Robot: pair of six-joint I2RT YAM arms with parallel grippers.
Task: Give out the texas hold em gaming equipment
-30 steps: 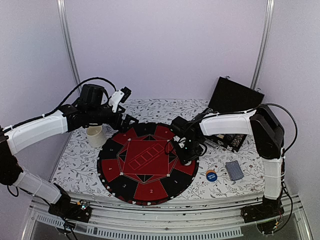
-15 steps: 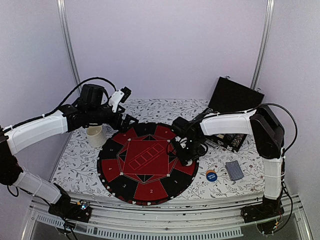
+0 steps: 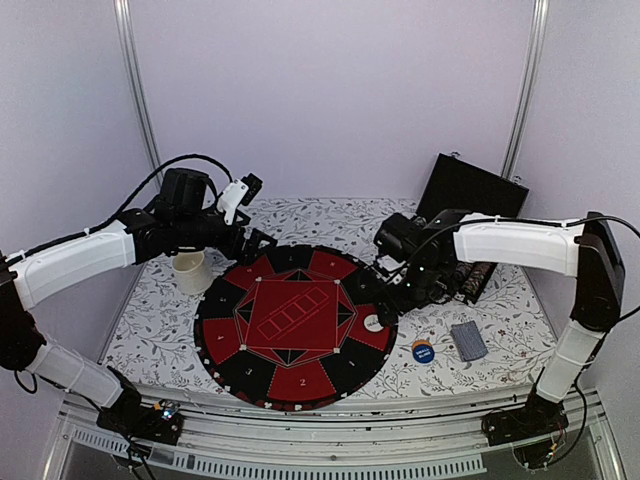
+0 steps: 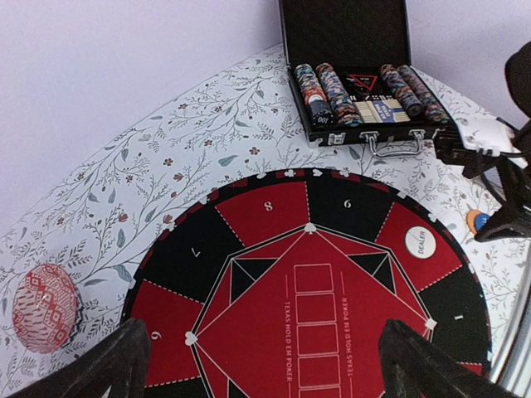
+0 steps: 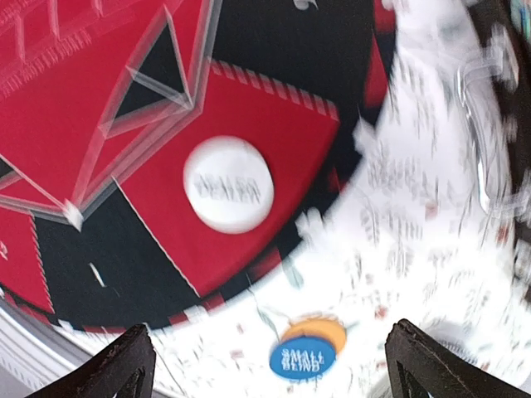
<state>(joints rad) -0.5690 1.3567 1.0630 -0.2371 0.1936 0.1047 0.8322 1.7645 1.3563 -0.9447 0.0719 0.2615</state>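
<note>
**Position of the equipment.** The white round plastic dealer disc (image 5: 228, 184) is lying flat on a red segment of the round red-and-black felt playing mat (image 3: 290, 325), near its right rim. The blue small-blind disc (image 5: 303, 355) is lying partly over an orange disc (image 5: 325, 330) on the floral-patterned surface (image 3: 150, 320), just beside the mat. The stack of grey-blue-backed playing cards (image 3: 468, 341) is lying near them, further right. The striped poker chips (image 4: 319, 87) are sitting in rows inside the open black case (image 4: 344, 25).

**Gripper state.** The right gripper (image 3: 405, 290) is hanging over the mat's right edge, fingers spread wide and holding nothing. The left gripper (image 4: 265, 373) is hovering over the far left of the mat, equally spread and empty.

**Handling, as judged.**
- **Discs:** These are probably handling as light, rigid and smooth parts, lying too flat to offer much edge. Opposite points of the rim are looking like the best hold, with the blue disc lifted before the orange one.
- **Cards:** These are likely flexing and sliding over one another. Clamping the whole stack across its long edges is looking like the safer hold.
- **Chips:** These are probably weighing more in columns, so short columns are advisable.
</note>
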